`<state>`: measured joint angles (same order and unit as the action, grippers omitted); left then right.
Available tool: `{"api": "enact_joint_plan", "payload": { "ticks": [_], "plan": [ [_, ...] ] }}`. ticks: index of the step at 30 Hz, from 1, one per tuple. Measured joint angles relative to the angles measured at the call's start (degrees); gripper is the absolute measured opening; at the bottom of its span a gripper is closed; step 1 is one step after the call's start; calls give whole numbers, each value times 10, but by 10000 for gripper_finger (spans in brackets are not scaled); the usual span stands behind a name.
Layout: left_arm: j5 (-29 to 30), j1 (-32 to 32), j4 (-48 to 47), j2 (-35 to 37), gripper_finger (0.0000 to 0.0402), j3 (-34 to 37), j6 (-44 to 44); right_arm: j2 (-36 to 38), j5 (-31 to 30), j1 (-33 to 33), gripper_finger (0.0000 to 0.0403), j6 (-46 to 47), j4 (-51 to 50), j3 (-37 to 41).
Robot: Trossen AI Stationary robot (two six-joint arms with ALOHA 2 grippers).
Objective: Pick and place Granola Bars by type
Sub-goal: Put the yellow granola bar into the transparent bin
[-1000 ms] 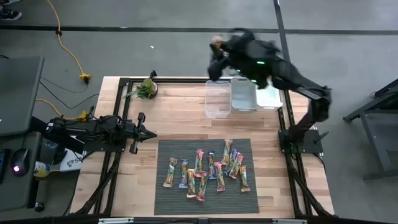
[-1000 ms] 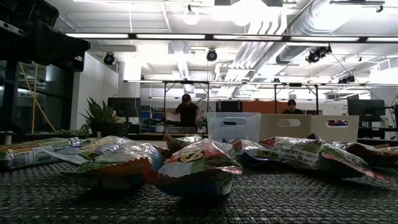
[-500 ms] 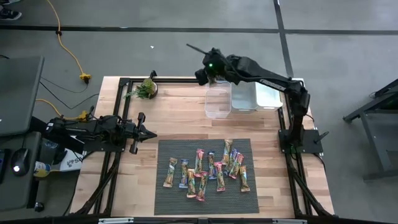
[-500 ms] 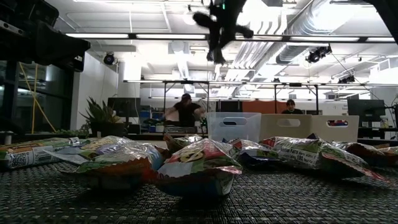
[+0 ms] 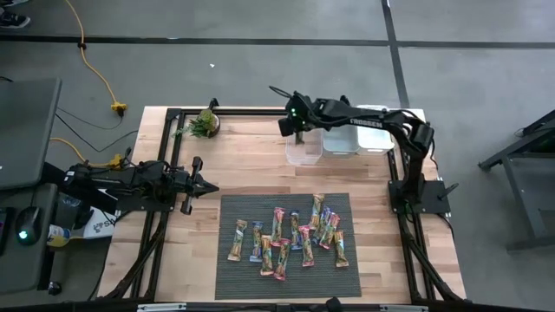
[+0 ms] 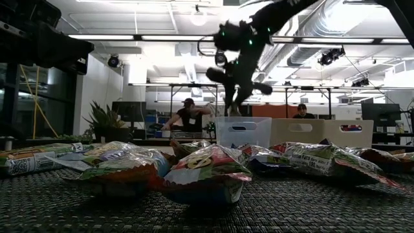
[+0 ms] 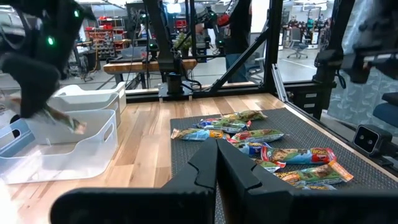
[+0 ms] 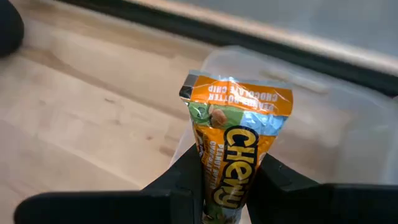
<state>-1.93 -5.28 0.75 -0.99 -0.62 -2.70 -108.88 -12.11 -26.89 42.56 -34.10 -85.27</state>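
right gripper (image 8: 227, 180) is pinching an orange granola bar (image 8: 235, 140) above the leftmost clear bin (image 5: 303, 149); the other bars (image 5: 290, 236) sit on the mat (image 5: 230, 277). If it lets go off-centre, the bar probably clips the rim and lands on the table. Left gripper (image 7: 216, 163) is pressed together, parked at the left edge

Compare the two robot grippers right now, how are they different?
The right gripper is shut on an orange Chewy granola bar; the left gripper is shut on nothing. The right gripper hangs in the air over the clear bin at the table's far edge, while the left gripper waits at the table's left side, off the mat. Both have dark fingers.
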Motion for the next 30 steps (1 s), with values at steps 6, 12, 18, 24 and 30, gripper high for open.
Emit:
{"api": "enact_joint_plan", "payload": {
  "ticks": [6, 12, 18, 24, 30],
  "plan": [
    [0, 0, 0, 0, 1, 0, 0, 0, 16, -6, 74, 11, 36, 50],
    [0, 0, 0, 0, 1, 0, 0, 0, 27, -10, 74, 7, 43, 56],
    [0, 0, 0, 0, 1, 0, 0, 0, 62, -17, 89, 5, 49, 56],
    [0, 0, 0, 0, 1, 0, 0, 0, 55, -18, 128, 8, 49, 56],
    [0, 0, 0, 0, 1, 0, 0, 0, 52, -18, 160, 5, 49, 56]
  ]
}}
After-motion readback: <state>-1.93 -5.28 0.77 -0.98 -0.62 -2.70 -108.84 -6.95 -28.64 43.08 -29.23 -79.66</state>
